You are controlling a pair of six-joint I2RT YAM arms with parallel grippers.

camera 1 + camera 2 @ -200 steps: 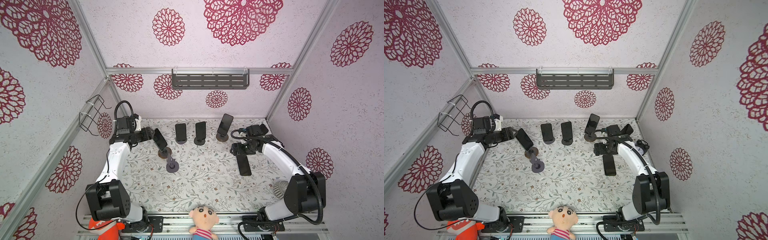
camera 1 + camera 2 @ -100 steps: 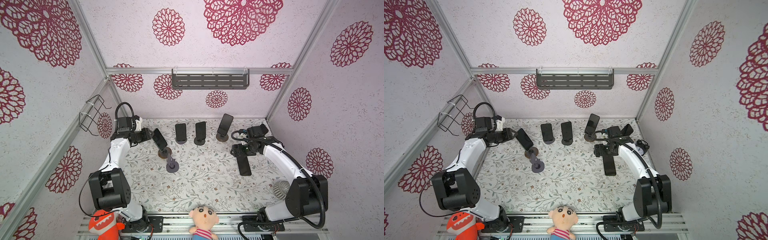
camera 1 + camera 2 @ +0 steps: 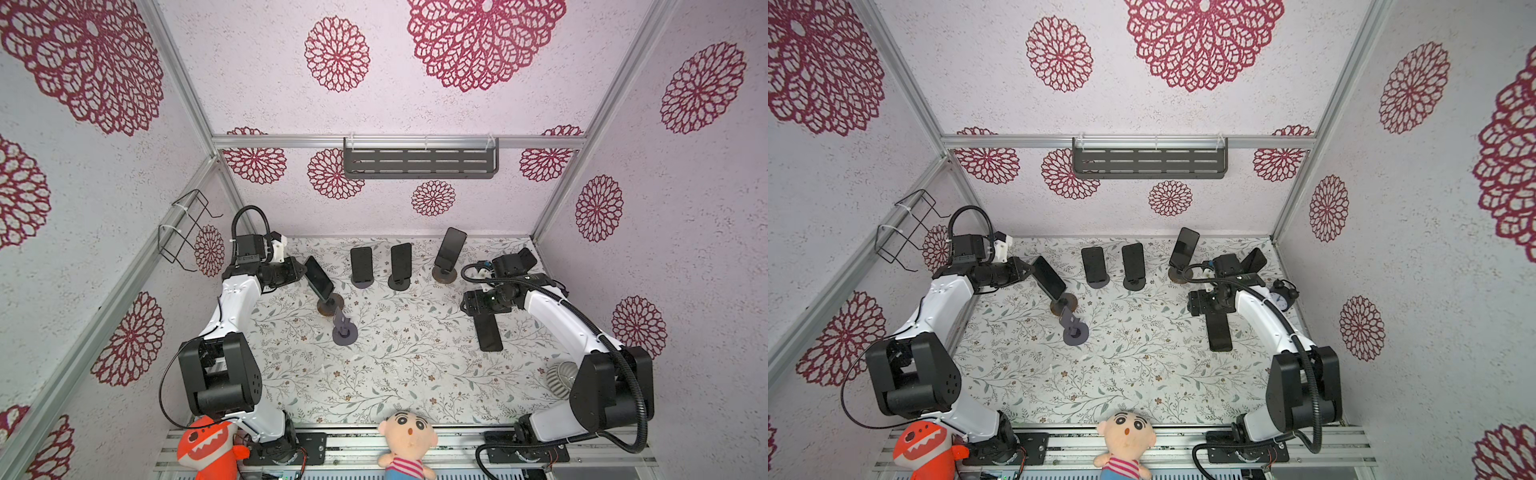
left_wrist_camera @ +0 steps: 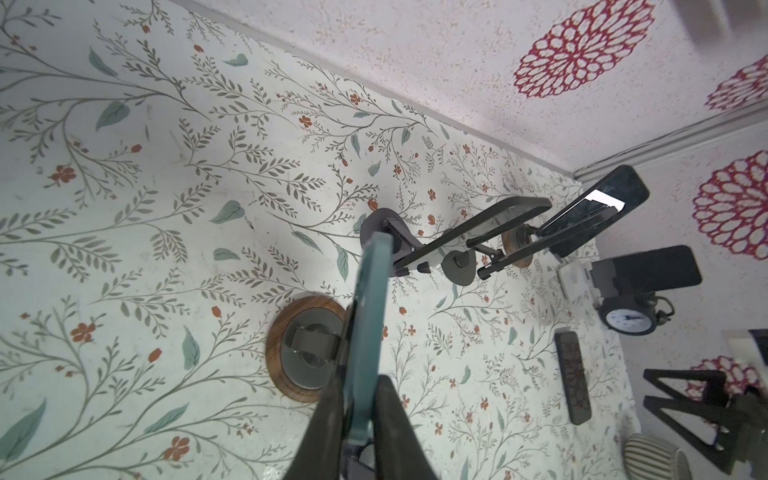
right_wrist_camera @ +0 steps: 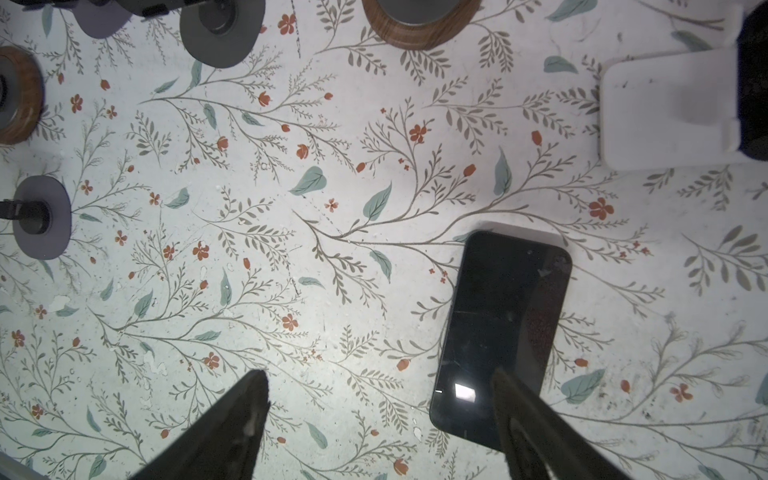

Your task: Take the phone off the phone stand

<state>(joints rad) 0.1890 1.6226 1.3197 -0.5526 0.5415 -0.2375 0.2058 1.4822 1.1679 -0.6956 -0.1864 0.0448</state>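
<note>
The left gripper (image 4: 359, 399) is clamped on the upper end of the teal-backed phone (image 4: 370, 299), one finger on each face; the phone leans tilted in its wood-rimmed stand (image 4: 276, 353), at the left rear of the flowered table (image 3: 374, 374) in both top views; the right gripper (image 5: 378, 376) hangs spread wide above a second phone (image 5: 503, 316) lying flat, one finger over its screen.
</note>
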